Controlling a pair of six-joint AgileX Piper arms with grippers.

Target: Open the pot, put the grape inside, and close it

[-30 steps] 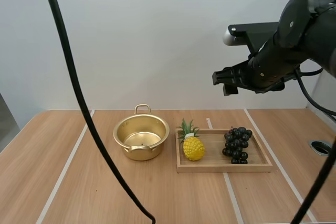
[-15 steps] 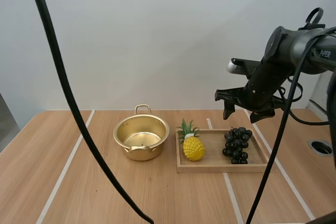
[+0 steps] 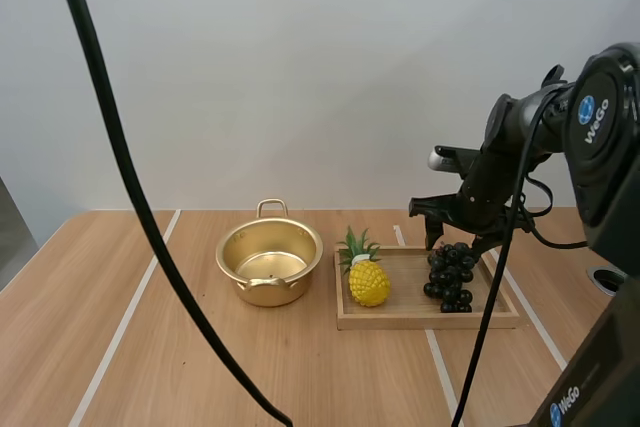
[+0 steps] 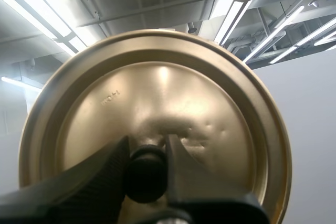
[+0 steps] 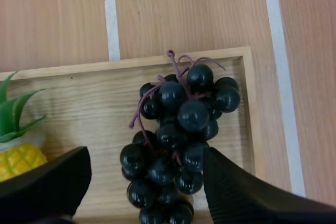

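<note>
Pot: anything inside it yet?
Nothing visible inside the pot: bare gold floor and far wall show; the near inner wall is hidden behind its rim. The grapes lie on the wooden tray, and the left gripper pinches the lid by its knob.

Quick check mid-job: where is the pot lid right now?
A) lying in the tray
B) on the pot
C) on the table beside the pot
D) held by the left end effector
D: the left end effector pinches the lid by its knob, and the pot stands open.
</note>
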